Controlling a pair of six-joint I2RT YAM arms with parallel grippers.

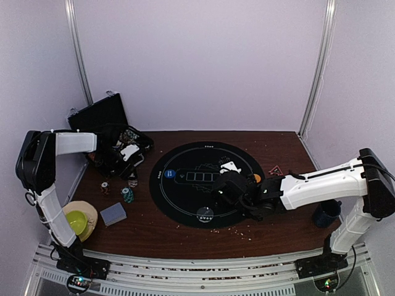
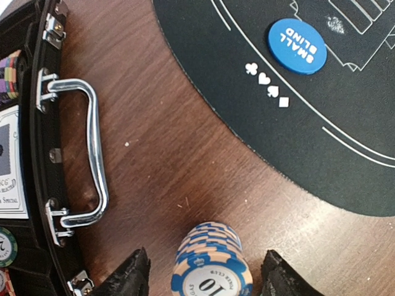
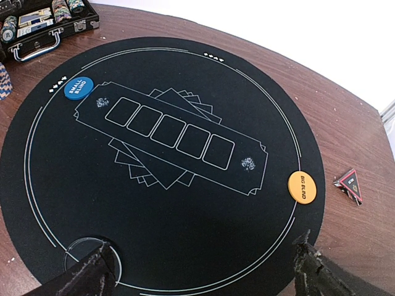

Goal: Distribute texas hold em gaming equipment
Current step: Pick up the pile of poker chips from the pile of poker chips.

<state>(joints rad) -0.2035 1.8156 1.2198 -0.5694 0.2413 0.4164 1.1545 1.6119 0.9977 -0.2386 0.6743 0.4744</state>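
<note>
A brown counter (image 2: 160, 172) of grained wood is shown, lightly sheened. The round playing mat (image 2: 345, 160) is matt black. The case handle (image 2: 97, 166) is bright polished metal. The blue Small Blind disc (image 2: 297, 45) and striped poker chips (image 2: 212, 265) look smooth and plastic-like.

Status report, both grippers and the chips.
Left gripper open astride blue chip stack. Right gripper open, empty, above mat. Case handle close by, not touching.

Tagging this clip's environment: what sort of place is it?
Probably a lab robot cell, not a card room: plain pale walls and metal corner posts box in a wooden table, with a slotted aluminium rail along its near edge. The poker mat is just laid on top.
</note>
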